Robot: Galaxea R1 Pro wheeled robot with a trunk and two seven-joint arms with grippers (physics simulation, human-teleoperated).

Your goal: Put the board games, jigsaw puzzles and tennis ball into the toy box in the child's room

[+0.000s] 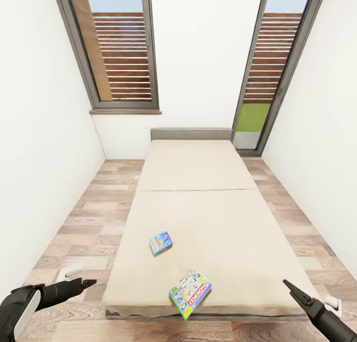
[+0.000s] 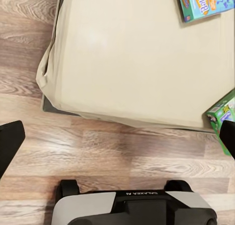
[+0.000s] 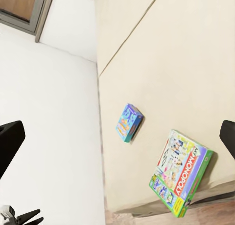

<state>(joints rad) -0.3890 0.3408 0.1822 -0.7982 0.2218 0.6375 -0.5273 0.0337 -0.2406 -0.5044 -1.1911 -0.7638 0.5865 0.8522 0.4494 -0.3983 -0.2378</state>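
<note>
The room has white walls [image 1: 39,133], a wood-plank floor [image 1: 74,228] and 2 tall windows [image 1: 119,49] at the far end. A beige bed [image 1: 198,183] runs down the middle, its near end between the 2 arms.

2 board games lie flat on the bed. The larger, a green-edged Monopoly box [image 1: 190,292], sits at the near edge of the mattress, between the 2 grippers, slightly overhanging the foot; in the right wrist view it lies ahead of the right fingers [image 3: 182,173], and in the left wrist view only its green corner [image 2: 221,118] shows beside one finger. The smaller, a light blue box [image 1: 161,242], lies farther up the bed, well apart from both grippers and ahead of the Monopoly box; it also appears in the right wrist view [image 3: 129,122] and the left wrist view [image 2: 205,3].

The left gripper [image 1: 87,283] hangs over the floor just off the bed's near left corner, empty, fingers spread wide in its wrist view. The right gripper [image 1: 292,288] hovers by the bed's near right corner, also empty with fingers apart.
</note>
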